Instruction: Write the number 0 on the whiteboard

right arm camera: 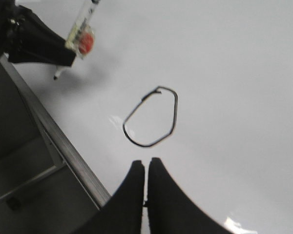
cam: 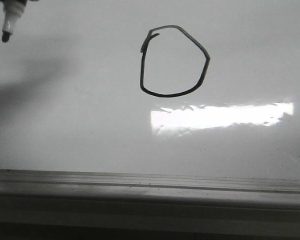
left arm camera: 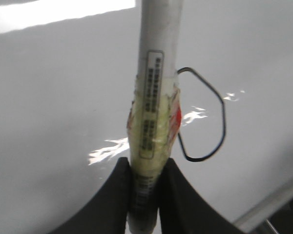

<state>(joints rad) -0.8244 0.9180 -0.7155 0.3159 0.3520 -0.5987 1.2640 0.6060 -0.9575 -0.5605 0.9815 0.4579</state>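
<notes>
The number 0 [cam: 174,61] is a thin black lopsided loop drawn on the glossy whiteboard [cam: 80,130]; the loop also shows in the left wrist view [left arm camera: 207,117] and the right wrist view [right arm camera: 151,117]. My left gripper [left arm camera: 145,168] is shut on a white marker [left arm camera: 154,112] with yellowish tape round its barrel. The marker's black tip [cam: 6,36] hangs at the far upper left of the front view, off to the left of the loop and lifted off the board. My right gripper [right arm camera: 146,165] is shut and empty, out of the front view.
A grey metal frame rail [cam: 150,187] runs along the board's near edge. A bright light strip [cam: 222,116] reflects just below the loop. The left arm with the marker [right arm camera: 80,29] shows in the right wrist view beyond the rail [right arm camera: 63,146].
</notes>
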